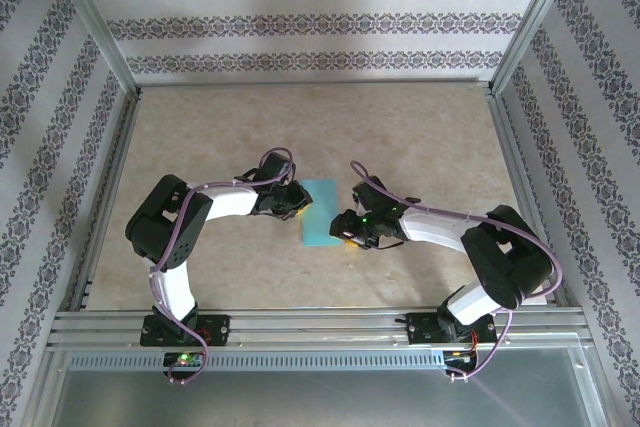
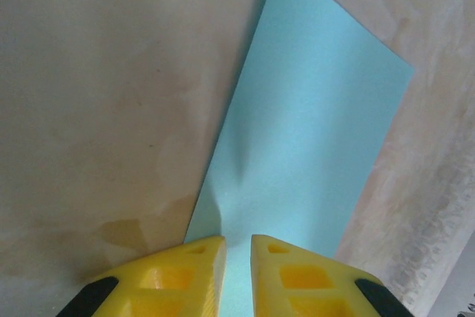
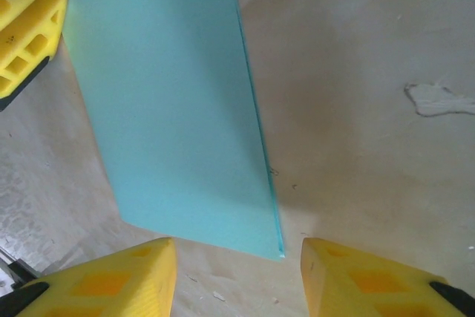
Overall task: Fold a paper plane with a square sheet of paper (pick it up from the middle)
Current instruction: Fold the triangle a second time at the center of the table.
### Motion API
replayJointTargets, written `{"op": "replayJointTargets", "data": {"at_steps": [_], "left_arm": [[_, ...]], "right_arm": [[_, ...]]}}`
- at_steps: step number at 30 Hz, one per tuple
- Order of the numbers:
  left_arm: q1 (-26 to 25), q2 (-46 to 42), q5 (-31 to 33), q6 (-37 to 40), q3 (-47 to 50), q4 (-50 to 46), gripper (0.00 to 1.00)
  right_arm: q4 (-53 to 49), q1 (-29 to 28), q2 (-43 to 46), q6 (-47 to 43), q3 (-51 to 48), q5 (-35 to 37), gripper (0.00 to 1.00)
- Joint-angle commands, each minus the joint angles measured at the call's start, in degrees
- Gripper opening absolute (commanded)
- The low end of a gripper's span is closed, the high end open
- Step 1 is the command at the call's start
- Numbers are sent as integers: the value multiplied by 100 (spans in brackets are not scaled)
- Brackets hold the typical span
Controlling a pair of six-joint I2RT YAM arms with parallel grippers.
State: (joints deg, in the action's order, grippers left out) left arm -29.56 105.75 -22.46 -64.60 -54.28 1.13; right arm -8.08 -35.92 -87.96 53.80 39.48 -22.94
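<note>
The light-blue paper [image 1: 320, 213], a folded rectangle, lies on the table [image 1: 420, 137] between the 2 grippers. The left gripper [image 2: 237, 252] is at its edge. The right gripper [image 3: 237, 256] is spread at its corner.

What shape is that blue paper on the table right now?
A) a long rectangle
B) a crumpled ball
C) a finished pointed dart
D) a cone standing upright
A: the light-blue paper shows four straight edges and square corners, and no pointed nose has been folded yet.
</note>
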Motion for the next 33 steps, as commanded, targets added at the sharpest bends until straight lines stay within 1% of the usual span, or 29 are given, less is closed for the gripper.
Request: {"op": "replayJointTargets", "data": {"at_steps": [1, 14, 21, 30, 33], "left_arm": [[38, 252, 127, -158, 260, -418, 19], [68, 261, 135, -166, 311, -419, 19], [73, 275, 127, -172, 313, -403, 18], [73, 270, 94, -163, 340, -362, 18], [73, 261, 79, -158, 335, -354, 18]], "right_arm": [[55, -82, -80, 15, 165, -86, 47], [-224, -118, -323, -18, 294, 36, 45], [-16, -152, -367, -74, 349, -218, 43], [273, -82, -151, 59, 168, -128, 39], [394, -5, -155, 141, 108, -114, 36]]}}
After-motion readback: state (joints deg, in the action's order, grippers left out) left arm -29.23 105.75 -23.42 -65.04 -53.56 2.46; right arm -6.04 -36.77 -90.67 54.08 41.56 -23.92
